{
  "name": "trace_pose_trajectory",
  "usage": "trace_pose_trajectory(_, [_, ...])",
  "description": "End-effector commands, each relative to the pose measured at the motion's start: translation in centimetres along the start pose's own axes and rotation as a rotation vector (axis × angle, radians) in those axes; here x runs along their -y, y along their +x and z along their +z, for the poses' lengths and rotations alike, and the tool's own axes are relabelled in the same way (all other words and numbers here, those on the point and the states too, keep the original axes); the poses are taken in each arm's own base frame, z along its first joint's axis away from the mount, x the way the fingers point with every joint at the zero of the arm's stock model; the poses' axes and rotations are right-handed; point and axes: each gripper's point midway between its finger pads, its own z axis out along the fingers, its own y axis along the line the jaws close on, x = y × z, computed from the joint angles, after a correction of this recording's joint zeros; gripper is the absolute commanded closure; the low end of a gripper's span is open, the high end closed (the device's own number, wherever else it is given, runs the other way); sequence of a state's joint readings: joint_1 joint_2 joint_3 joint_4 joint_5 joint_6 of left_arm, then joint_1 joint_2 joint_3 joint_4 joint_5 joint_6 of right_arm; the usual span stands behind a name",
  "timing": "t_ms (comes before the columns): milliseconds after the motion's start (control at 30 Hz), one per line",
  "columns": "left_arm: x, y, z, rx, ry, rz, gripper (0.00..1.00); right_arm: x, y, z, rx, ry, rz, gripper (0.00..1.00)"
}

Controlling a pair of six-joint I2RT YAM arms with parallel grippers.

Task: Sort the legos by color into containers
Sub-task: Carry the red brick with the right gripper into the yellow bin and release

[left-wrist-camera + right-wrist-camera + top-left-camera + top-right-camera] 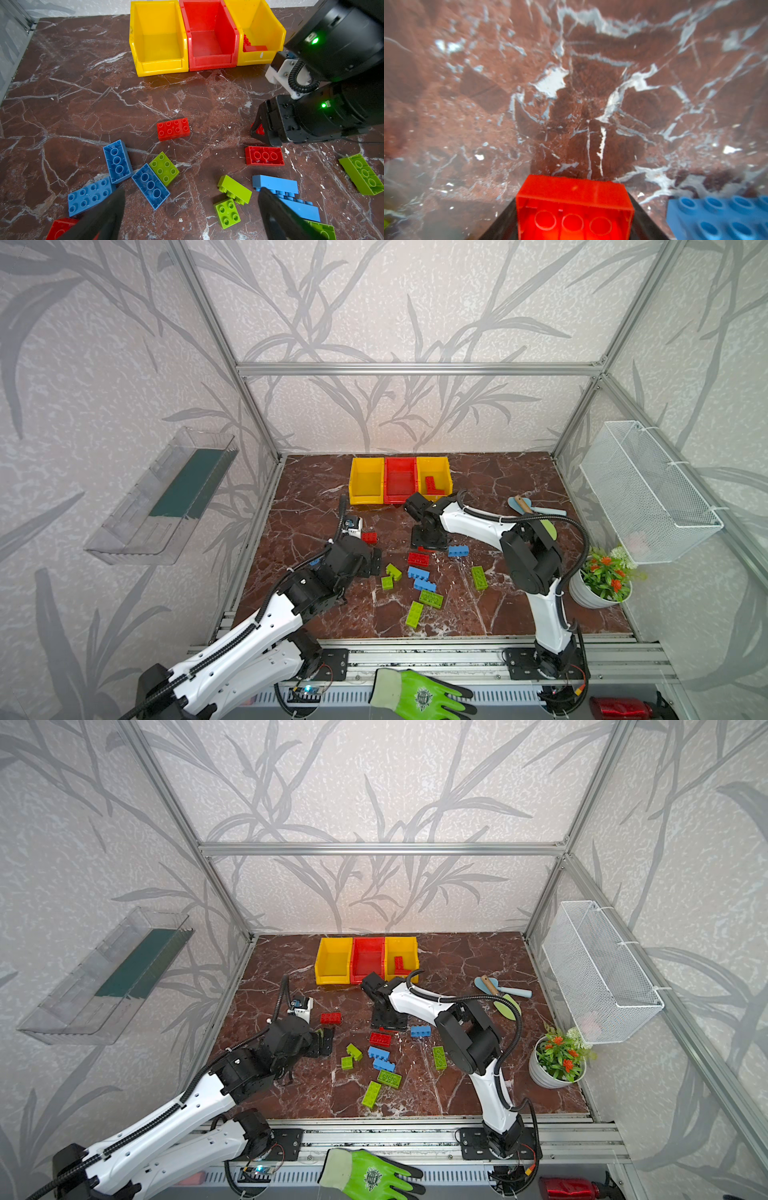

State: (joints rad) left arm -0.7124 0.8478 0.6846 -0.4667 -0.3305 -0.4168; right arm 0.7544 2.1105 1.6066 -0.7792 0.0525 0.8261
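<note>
At the middle of the counter [307, 526], our right claw [573, 224] is closed against two sides of a red brick [573, 193], which seems not yet lifted. We judge this the pickup step. The next move calls for a straight lift, then a carry toward twelve o'clock, to the yellow bin [441, 467] holding other red bricks [430, 485]. Our left claw [192, 193], at nine o'clock, hangs wide open and empty.

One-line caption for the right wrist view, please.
Right gripper clasping a red brick, hollow underside toward the camera, marble table beyond, blue brick beside it.
</note>
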Motion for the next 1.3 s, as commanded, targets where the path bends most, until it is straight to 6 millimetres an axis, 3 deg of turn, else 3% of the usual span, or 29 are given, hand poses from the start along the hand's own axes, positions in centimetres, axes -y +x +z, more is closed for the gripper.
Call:
trace_pose_trajectory(0, [0.9,-2.1,0.0,0.035,0.051,0.001,0.01,-0.3,-2.0,-2.5,0.056,0.005,-0.04,0.56])
trace_pose_trajectory(133, [1.1,-3.1,1.0,0.031,0.055,-0.006,0.01,-0.3,-5.1,-5.0,0.122,0.003,-0.081,0.56])
trace_pose_trajectory(333, [2.1,-5.3,3.7,0.018,0.052,0.014,0.01,0.4,-12.1,-7.7,0.253,0.017,-0.15,0.57])
trace_pose_trajectory(600, [3.1,-9.9,7.6,-0.031,0.012,0.021,0.01,0.2,-19.5,-8.3,0.368,0.003,-0.211,0.56])
trace_pose_trajectory(900, [3.1,-11.5,10.5,-0.067,-0.01,0.004,0.01,0.9,-23.6,-6.1,0.404,0.0,-0.205,0.56])
trace_pose_trajectory(1267, [2.7,-11.7,10.9,-0.078,-0.043,-0.017,0.01,2.9,-25.3,-4.6,0.4,-0.026,-0.171,0.55])
